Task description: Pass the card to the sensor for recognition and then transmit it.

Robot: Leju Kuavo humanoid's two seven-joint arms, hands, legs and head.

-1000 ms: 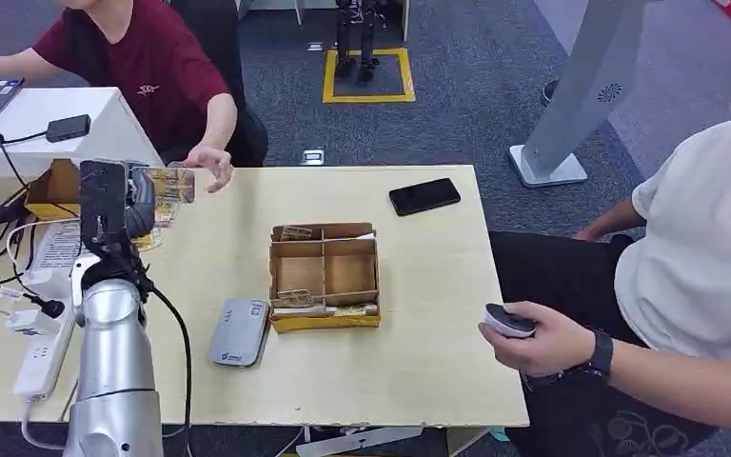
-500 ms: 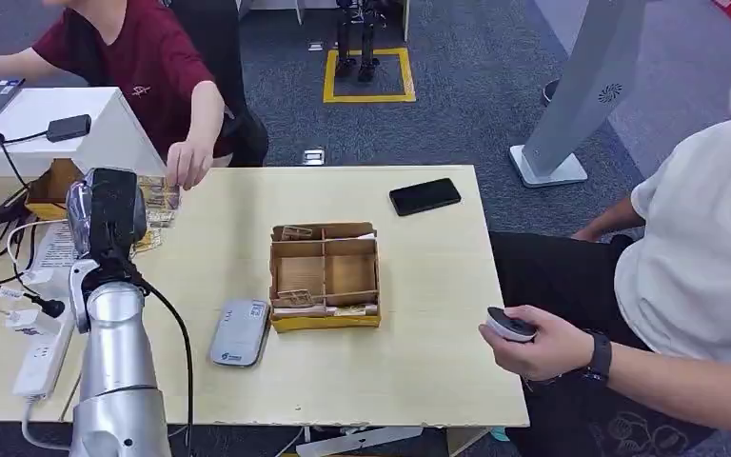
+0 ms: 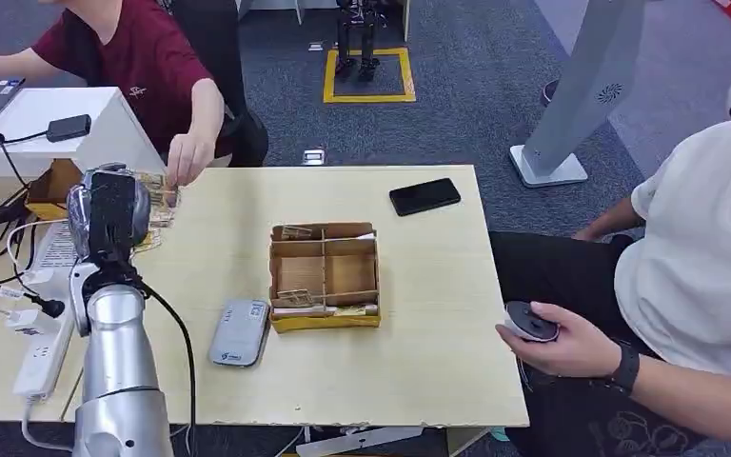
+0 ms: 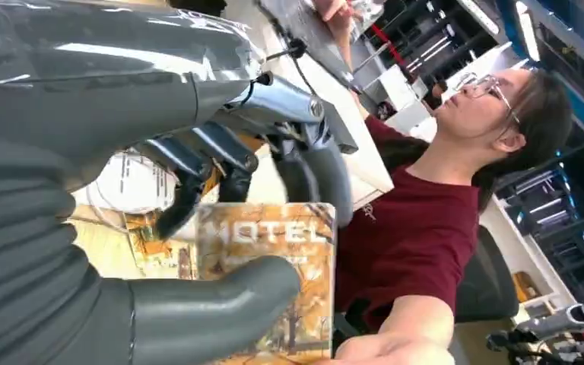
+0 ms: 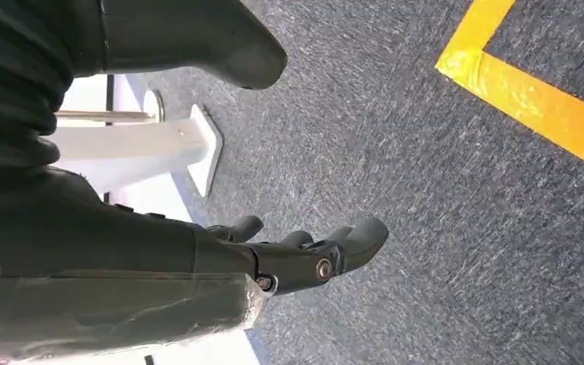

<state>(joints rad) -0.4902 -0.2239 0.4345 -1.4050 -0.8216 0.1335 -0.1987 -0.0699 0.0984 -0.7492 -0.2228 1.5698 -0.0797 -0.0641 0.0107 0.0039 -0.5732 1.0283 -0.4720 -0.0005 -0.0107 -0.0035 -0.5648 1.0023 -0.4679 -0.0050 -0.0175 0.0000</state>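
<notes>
1. Orange-brown, autumn-toned print covers the card (image 4: 285, 281), with the word "HOTEL" in pale capitals across one end; smaller print below it is too blurred to read.
2. The left hand (image 4: 220, 228) holds this card, the thick grey thumb pressed across its face and the darker fingers (image 4: 198, 163) curled behind its lettered end.
3. In the head view the left hand (image 3: 107, 211) is raised above the far-left part of the pale wooden desk (image 3: 419, 381), and the card sticks out just to the right of it.
4. Just beyond that hand, a person in a dark red shirt (image 3: 148, 71) reaches a hand (image 3: 188, 157) down close to the card's far edge; I cannot tell whether it touches.
5. Well to the hand's right stands a cardboard divider box (image 3: 325, 274) with more cards in it, and beside it, nearer the robot, lies a grey card reader (image 3: 239, 332) with a small unreadable label.
6. A black phone (image 3: 424, 196) lies farther right on the desk.
7. The right hand (image 5: 304, 255) hangs over the dark grey carpet (image 5: 426, 228), fingers loosely apart, holding nothing.
</notes>
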